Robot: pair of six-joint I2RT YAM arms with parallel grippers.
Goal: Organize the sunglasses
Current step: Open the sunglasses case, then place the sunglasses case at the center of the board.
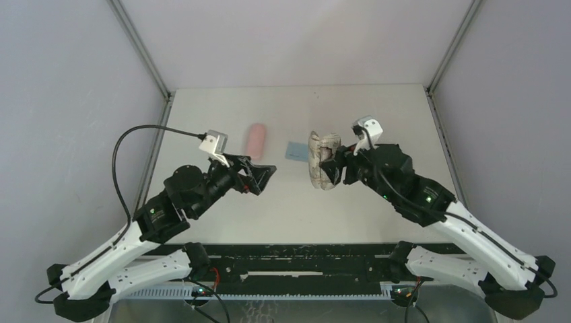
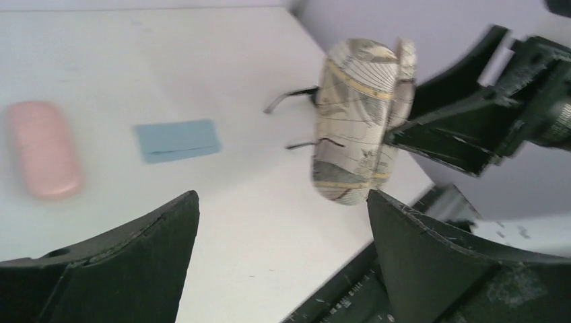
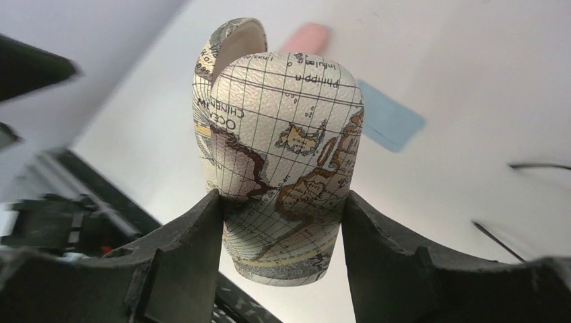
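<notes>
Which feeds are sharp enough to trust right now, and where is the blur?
Top external: sharp and evenly lit, soft shadows. Left wrist: motion-smeared overall, the map-print case and pink case soft-edged. Right wrist: the case between the fingers is crisp, print readable; the blue cloth and background are blurred.

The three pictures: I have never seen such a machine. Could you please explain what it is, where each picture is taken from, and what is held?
Two robot arms stand at a table's near edge. One picture looks down from above; the other two come from cameras on each wrist. The right gripper holds a map-printed glasses case, with its lid ajar. The left gripper is open and empty. On the table lie a pink case and a light-blue cloth. Thin black temple arms of the sunglasses show behind the held case.
</notes>
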